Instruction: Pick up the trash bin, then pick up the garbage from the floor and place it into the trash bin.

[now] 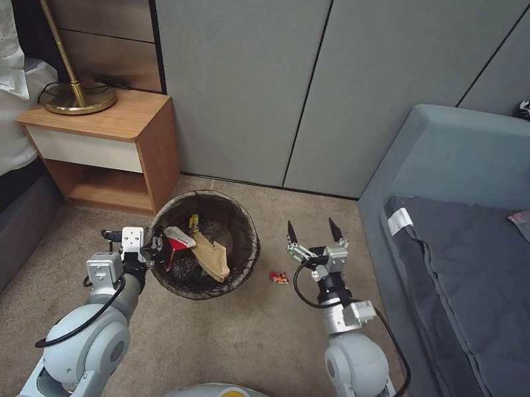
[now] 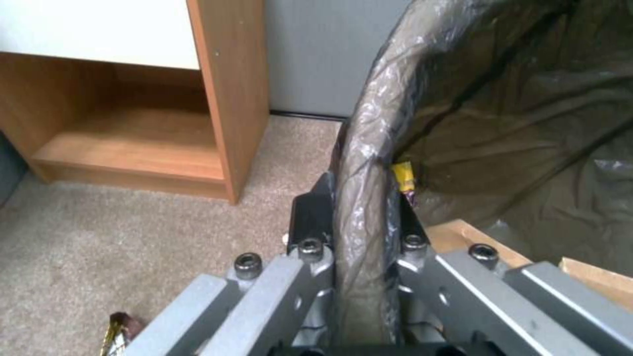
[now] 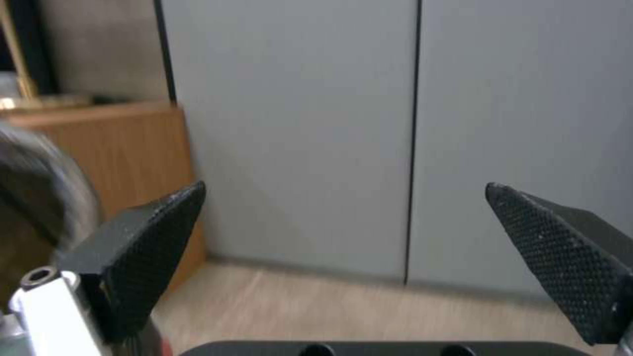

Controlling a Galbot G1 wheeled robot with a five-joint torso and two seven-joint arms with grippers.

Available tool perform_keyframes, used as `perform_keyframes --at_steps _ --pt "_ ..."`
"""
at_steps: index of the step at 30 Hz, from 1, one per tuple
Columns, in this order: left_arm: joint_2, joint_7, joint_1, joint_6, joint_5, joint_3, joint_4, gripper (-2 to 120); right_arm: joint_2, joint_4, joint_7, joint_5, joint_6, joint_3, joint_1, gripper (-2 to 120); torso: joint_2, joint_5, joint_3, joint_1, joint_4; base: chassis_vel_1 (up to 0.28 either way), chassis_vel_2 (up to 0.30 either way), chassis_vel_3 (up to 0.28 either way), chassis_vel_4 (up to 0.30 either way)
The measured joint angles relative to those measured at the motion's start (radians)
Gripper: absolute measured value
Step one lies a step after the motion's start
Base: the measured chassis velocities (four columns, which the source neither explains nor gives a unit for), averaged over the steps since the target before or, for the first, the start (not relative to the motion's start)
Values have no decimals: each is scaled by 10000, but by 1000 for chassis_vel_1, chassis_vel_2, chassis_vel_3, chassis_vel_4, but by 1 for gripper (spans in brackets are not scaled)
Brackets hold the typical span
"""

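The round trash bin with the dark brown bag liner (image 1: pixel 205 246) is seen on the carpet floor (image 1: pixel 254 351), just beside the wooden bedside cabinet (image 1: pixel 109 147). Its rim is pinched by the left pincer (image 2: pixel 359 217), one finger inside and one outside. The bin looks light and stiff, but the thin liner is probably slippery, so the rim is a good place to be held. One tan paper bag (image 1: pixel 212 257) and one red-and-white paper cup (image 1: pixel 176 241) are seen inside. One tiny red wrapper (image 1: pixel 278 277) is left on the floor, between the bin and the right pincer (image 1: pixel 315 232), which is spread wide and holds nothing.
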Motion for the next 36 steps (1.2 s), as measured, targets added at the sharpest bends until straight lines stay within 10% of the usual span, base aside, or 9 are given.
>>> perform_keyframes --at_steps 13,36 --pt "-181 -15 153 22 116 -89 -24 4 -654 -2515 1217 3613 -5435 -1089 3156 100 0 0 1 0 1 0 0 0 0" --pt "-349 -12 166 -23 257 -29 103 4 6 -7185 1097 2858 -5352 -2038 4553 100 0 0 1 0 0 0 0 0 0"
